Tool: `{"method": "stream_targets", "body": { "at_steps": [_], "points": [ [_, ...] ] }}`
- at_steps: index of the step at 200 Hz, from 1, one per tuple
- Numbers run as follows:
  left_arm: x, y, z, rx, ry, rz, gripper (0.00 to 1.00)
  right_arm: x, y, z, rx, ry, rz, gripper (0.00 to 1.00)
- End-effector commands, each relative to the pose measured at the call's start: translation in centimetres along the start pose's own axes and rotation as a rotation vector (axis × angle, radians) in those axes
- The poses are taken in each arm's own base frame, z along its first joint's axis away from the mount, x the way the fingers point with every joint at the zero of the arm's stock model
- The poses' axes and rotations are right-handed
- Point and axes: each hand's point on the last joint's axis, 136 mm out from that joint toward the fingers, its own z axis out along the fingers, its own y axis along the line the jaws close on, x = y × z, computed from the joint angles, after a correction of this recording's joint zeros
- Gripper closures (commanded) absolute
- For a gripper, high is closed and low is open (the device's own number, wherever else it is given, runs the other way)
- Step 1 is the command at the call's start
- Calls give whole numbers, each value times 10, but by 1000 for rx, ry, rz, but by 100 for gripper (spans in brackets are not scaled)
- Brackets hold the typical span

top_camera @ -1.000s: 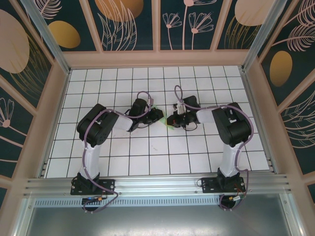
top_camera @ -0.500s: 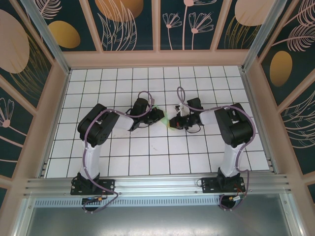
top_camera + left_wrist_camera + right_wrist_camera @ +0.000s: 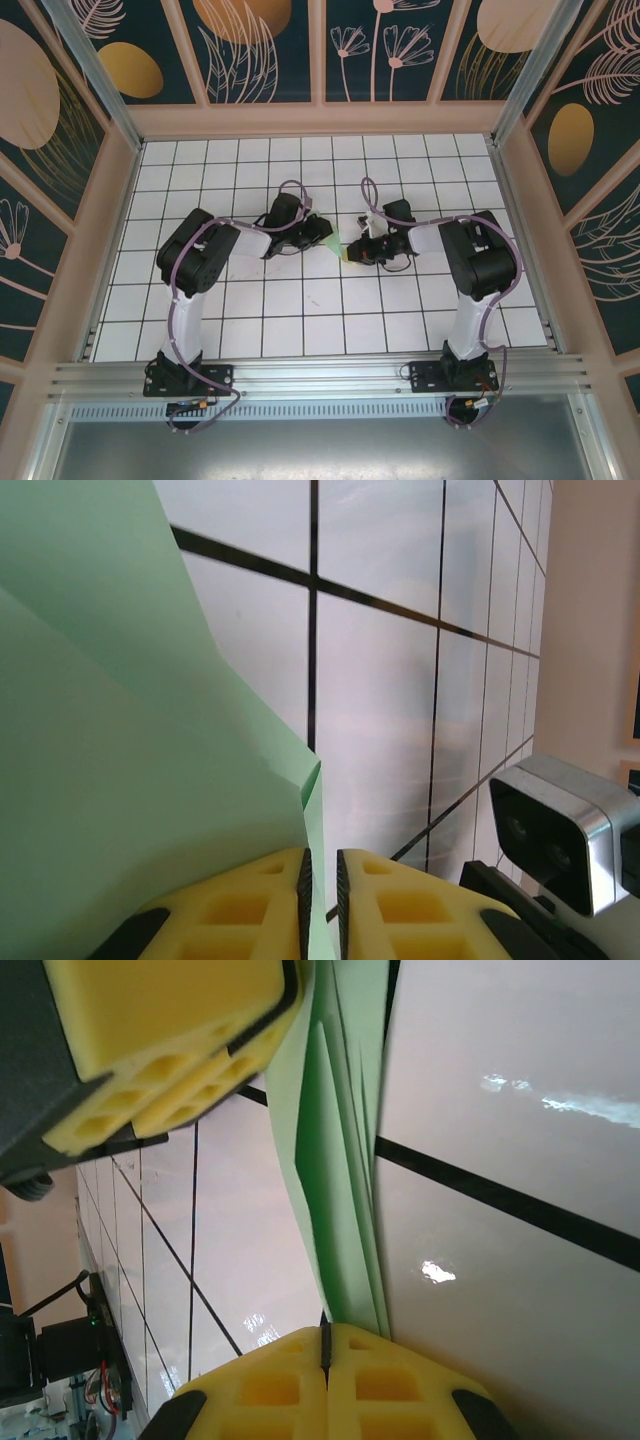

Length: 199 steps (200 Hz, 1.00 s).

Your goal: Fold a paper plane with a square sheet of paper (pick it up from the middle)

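Spreading across the floor of the enclosure, the white table of black-lined grid tiles [image 3: 250, 320] carries everything else. The left black robot arm [image 3: 195, 260] reaches from its near-left base up and toward the centre. The right black robot arm [image 3: 475, 255] mirrors it from the near-right base, so the two wrists meet nose to nose around the middle of the table. Between them is the thin pale green sheet of paper [image 3: 338, 243]. From above it shows as a small green patch just right of the left arm's tip and just left of the right arm's tip.

In the left wrist view the sheet [image 3: 120, 780] covers the left half as broad overlapping layers with a stepped corner. One edge runs down into the slim gap of the left gripper [image 3: 320, 895]. Its yellow honeycomb pads [image 3: 270, 890] stand almost together around that edge. The silver-fronted camera [image 3: 560, 840] of the other wrist sits at the near right.

In the right wrist view the sheet [image 3: 340, 1160] appears as a narrow folded strip of several layers above the tiles. Its lower end is caught in the right gripper [image 3: 324, 1365], whose jaws are pressed fully together on it. The left gripper's yellow pads [image 3: 170, 1020] are beside the far end of the same strip. From overhead, the left gripper [image 3: 322, 233] and the right gripper [image 3: 354, 250] lie close together, each touching an opposite side of the paper.
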Motion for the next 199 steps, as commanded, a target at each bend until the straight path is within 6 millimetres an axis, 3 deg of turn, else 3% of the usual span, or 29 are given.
{"method": "stream_targets", "body": {
  "at_steps": [1,47,83,97,108,140,169,199],
  "points": [
    [-20,33,-9,-98,-40,-47,80,78,-68,1,244,200,245,100],
    [-27,26,-7,-57,-33,-43,81,65,-63,-2,252,170,234,100],
    [-17,29,-10,-52,-1,-47,81,-4,16,-26,106,-7,60,100],
    [-14,29,-11,-49,6,-47,81,-21,45,-21,32,-3,-1,100],
    [-14,27,-11,-46,8,-44,81,-30,53,-10,20,5,-10,100],
    [-17,23,-11,-43,7,-37,81,-50,49,23,36,38,2,100],
    [-16,24,-11,-45,10,-39,81,-59,40,42,68,59,6,100],
    [-19,20,-11,-36,3,-35,81,-49,1,54,151,100,77,100]
  ]
}}
